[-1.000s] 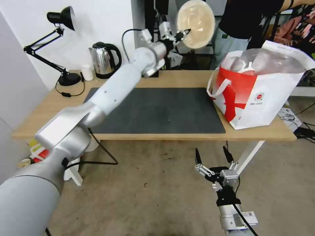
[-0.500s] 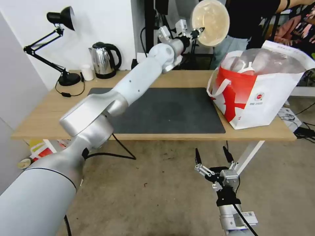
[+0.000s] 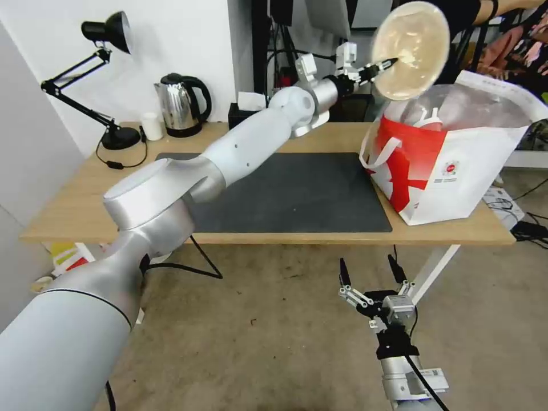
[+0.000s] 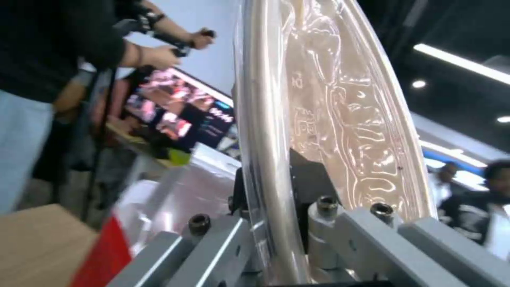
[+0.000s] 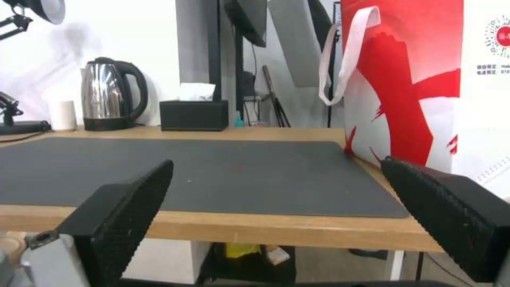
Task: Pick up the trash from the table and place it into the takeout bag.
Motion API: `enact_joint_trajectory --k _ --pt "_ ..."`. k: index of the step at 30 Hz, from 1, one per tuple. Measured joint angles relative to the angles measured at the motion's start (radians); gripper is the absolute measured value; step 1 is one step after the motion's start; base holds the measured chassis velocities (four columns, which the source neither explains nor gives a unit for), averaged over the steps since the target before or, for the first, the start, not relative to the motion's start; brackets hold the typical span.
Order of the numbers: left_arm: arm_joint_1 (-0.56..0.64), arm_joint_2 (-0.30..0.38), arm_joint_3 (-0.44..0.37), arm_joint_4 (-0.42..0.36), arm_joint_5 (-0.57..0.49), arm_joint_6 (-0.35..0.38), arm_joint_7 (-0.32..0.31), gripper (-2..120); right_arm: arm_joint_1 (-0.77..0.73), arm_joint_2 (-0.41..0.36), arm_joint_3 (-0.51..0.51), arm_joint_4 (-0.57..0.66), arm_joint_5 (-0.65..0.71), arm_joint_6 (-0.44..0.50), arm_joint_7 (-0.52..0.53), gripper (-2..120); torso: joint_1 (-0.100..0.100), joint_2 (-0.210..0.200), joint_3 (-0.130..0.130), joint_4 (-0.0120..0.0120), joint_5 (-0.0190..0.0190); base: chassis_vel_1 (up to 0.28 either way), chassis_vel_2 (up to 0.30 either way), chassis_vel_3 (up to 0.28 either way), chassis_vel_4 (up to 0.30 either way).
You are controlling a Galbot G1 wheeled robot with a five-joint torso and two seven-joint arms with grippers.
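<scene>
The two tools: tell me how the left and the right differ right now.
The left tool is raised high beside the takeout bag; the right tool hangs low in front of the table. The left is shut on the rim of the beige plastic bowl, which is tipped on edge; the right is open and holds nothing. Both have dark fingers.

Left tool (image 3: 383, 64) clamped, right tool (image 3: 370, 273) agape.
</scene>
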Motion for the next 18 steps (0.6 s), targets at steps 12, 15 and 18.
enact_joint_trajectory --k 12,15,18 --pt "0.025 0.001 0.009 0.008 0.019 -0.026 0.116 2 0.000 0.000 0.000 0.000 0.000 0.000 0.000 100 0.000 0.000 0.000 -0.0001 0.0000 0.000 0.000 0.000 0.000" --pt "0.027 0.001 0.015 0.013 0.024 -0.026 0.123 2 0.000 0.000 0.000 0.000 0.000 0.000 0.000 100 0.000 0.000 0.000 -0.0002 0.0000 0.000 0.000 0.000 0.000" --pt "0.028 0.001 0.017 0.014 0.027 -0.024 0.126 2 0.000 0.000 0.000 0.000 0.000 0.000 0.000 100 0.000 0.000 0.000 -0.0001 0.0000 0.000 0.000 0.000 0.000"
